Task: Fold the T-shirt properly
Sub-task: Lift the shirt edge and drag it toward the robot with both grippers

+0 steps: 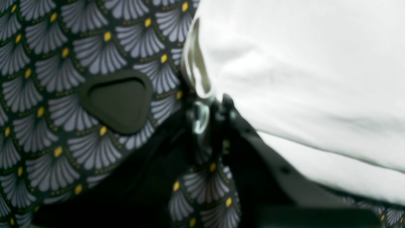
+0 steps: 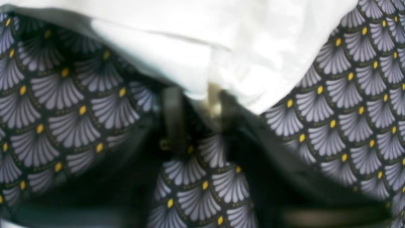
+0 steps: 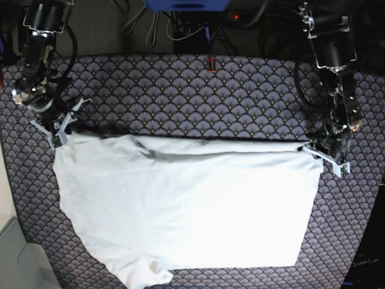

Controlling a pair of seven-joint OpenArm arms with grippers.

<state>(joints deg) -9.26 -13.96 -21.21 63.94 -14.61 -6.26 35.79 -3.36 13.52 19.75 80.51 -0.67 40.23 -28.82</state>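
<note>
Table was covered w/ purple-grey scallop-patterned cloth [image 3: 180,90], yellow dots in pattern. White T-shirt [image 3: 186,205] lay spread directly on cloth, wrinkly, top edge folded over, one sleeve at bottom left.

T-shirt [image 3: 186,205] flat on the patterned cloth [image 3: 180,90] — one arm's fingers [image 3: 58,129] at each far corner

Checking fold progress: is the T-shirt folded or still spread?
Mostly spread. The T-shirt lies wide across the patterned cloth, with only a narrow doubled strip along its far edge.
</note>
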